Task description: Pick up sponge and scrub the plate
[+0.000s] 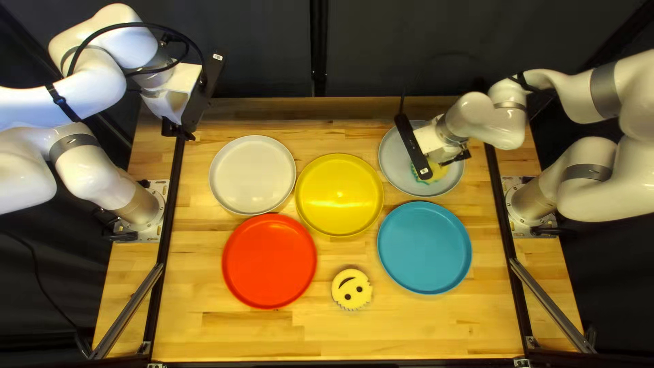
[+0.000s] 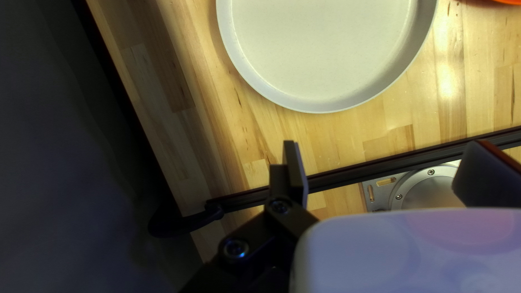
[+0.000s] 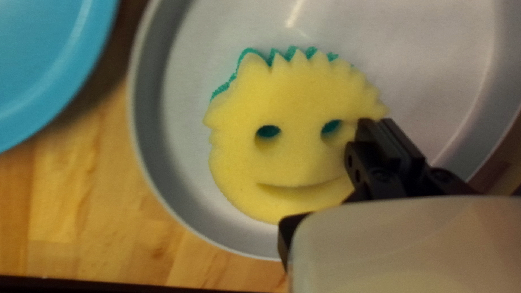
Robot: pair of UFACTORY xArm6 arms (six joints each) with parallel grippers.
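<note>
My right gripper (image 1: 455, 158) is over the grey plate (image 1: 390, 163) at the back right, partly covering the yellow sponge (image 1: 439, 170) lying in it. In the right wrist view the gripper (image 3: 380, 127) has its fingers together, their tips over one side of the smiling sponge (image 3: 287, 157); whether they touch it, I cannot tell. Green backing shows along the sponge's jagged edge, and the plate (image 3: 190, 32) surrounds it. My left gripper (image 1: 178, 131) is raised at the back left. In the left wrist view this gripper (image 2: 380, 163) is open, its fingers wide apart with nothing held.
A pale plate (image 1: 252, 175), yellow plate (image 1: 339, 195), red plate (image 1: 269, 261) and blue plate (image 1: 424, 247) lie on the wooden table (image 1: 409, 327). A second face-shaped sponge (image 1: 352, 289) lies between the red and blue plates, nearer the front. Black rails run along both sides.
</note>
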